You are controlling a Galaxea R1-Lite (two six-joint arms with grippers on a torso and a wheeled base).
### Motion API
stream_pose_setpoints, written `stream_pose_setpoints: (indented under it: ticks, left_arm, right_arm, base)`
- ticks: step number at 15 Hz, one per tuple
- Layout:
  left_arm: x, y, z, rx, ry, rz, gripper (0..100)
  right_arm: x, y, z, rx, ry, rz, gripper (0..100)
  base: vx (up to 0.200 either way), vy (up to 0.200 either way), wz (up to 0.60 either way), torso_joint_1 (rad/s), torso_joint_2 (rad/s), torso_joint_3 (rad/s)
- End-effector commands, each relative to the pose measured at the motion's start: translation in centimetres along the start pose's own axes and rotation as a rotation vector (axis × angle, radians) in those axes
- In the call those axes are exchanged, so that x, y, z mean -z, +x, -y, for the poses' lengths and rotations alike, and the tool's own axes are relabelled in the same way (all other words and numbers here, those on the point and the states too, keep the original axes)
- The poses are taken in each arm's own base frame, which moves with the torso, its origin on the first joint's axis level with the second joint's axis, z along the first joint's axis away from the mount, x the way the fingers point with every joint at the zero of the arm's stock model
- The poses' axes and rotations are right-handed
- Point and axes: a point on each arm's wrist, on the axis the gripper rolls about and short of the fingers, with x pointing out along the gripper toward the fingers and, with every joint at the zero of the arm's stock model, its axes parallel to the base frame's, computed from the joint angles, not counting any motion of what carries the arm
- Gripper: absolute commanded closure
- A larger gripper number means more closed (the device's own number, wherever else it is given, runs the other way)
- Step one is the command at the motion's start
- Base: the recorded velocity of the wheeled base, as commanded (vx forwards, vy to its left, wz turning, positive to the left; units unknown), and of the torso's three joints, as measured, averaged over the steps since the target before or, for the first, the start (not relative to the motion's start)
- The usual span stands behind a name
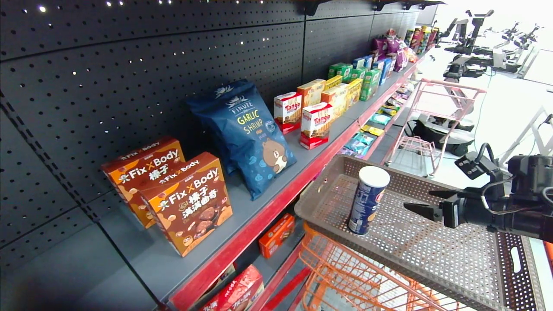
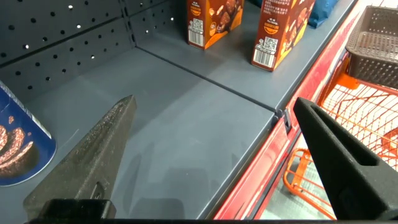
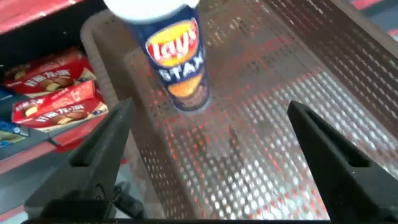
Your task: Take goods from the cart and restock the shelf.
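A dark blue chip can (image 1: 367, 199) with a white lid stands upright in the brown perforated basket (image 1: 432, 255) on top of the orange cart (image 1: 341, 276). My right gripper (image 1: 421, 203) hangs open over the basket, just right of the can, fingers pointing toward it; the can (image 3: 177, 56) stands ahead of the open fingers (image 3: 102, 146). My left gripper (image 2: 214, 155) is open above a bare stretch of the grey shelf (image 2: 186, 118), with part of a blue can (image 2: 18, 146) standing on the shelf beside one finger.
On the shelf (image 1: 276, 172) stand two orange-brown boxes (image 1: 173, 190), a blue snack bag (image 1: 250, 129), red-and-white boxes (image 1: 315, 123) and more goods farther along. Red packs (image 1: 235, 293) lie on lower shelves. A pink cart (image 1: 436, 116) stands beyond.
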Motion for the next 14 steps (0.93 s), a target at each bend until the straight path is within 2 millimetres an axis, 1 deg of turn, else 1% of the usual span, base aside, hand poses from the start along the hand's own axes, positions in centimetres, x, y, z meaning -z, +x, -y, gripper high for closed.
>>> stream_pose_setpoints:
  ticks: [1,3,4,5,8,14]
  left_arm:
    - [0.0,0.0,0.0,-0.001,0.0,-0.001,0]
    - [0.0,0.0,0.0,-0.001,0.0,-0.001,0]
    - [0.0,0.0,0.0,-0.001,0.0,-0.001,0]
    - [0.0,0.0,0.0,-0.001,0.0,-0.001,0]
    - [0.0,0.0,0.0,-0.001,0.0,0.001,0]
    - [0.0,0.0,0.0,-0.001,0.0,0.001,0]
  right_arm:
    - [0.0,1.5,0.4,-0.034,0.0,-0.005,0]
    - [-0.6,2.0,0.0,-0.079,-0.016,0.016,0]
    - [-0.6,2.0,0.0,-0.079,-0.016,0.016,0]
    - [-1.0,2.5,-0.4,-0.113,-0.029,0.025,0]
    - [-0.7,4.2,-0.2,-0.132,-0.042,0.011,0]
    - [-0.5,8.9,0.1,-0.174,-0.063,0.016,0]
  base:
    - [0.0,0.0,0.0,0.0,0.0,0.0]
    - [0.0,0.0,0.0,0.0,0.0,0.0]
    - [0.0,0.0,0.0,0.0,0.0,0.0]
    - [0.0,0.0,0.0,0.0,0.0,0.0]
    - [0.0,0.0,0.0,0.0,0.0,0.0]
    - [0.0,0.0,0.0,0.0,0.0,0.0]
